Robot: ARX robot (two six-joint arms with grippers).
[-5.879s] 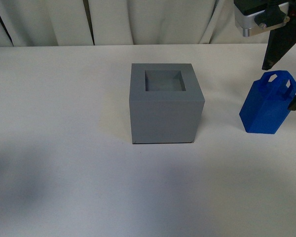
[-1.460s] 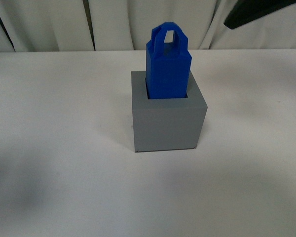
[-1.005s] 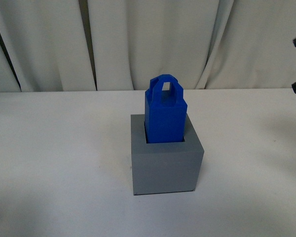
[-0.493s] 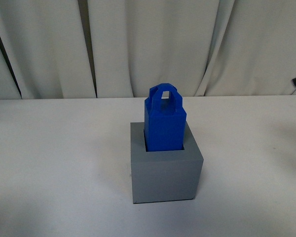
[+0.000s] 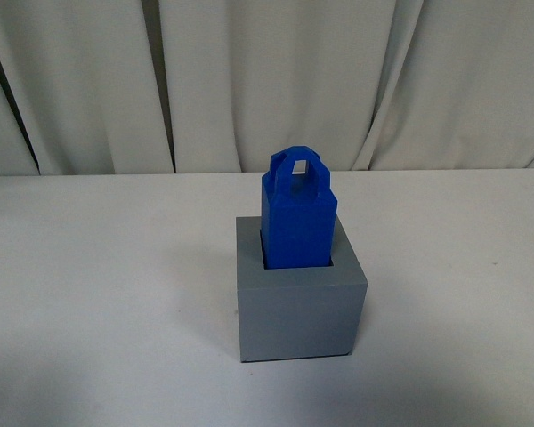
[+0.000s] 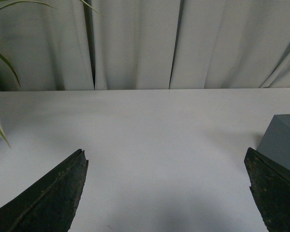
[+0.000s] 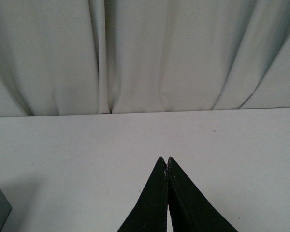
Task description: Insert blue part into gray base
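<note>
Since blue part (image 5: 295, 222) stands upright in recess of gray base (image 5: 298, 311), just 6 o'clock of surface (image 5: 98, 294) middle, I reckon insert done. Left claw (image 6: 164, 152) spread wide, empty; right claw (image 7: 163, 159) pinched together on nothing, both clear.

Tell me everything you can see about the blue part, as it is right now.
The blue part is a bright blue, matte block that looks like plastic: a tall square prism with bevelled top edges and a small loop handle on top. It stands upright with its lower end in the square recess of the gray base, rising well above the rim. Only the base touches it.
</note>
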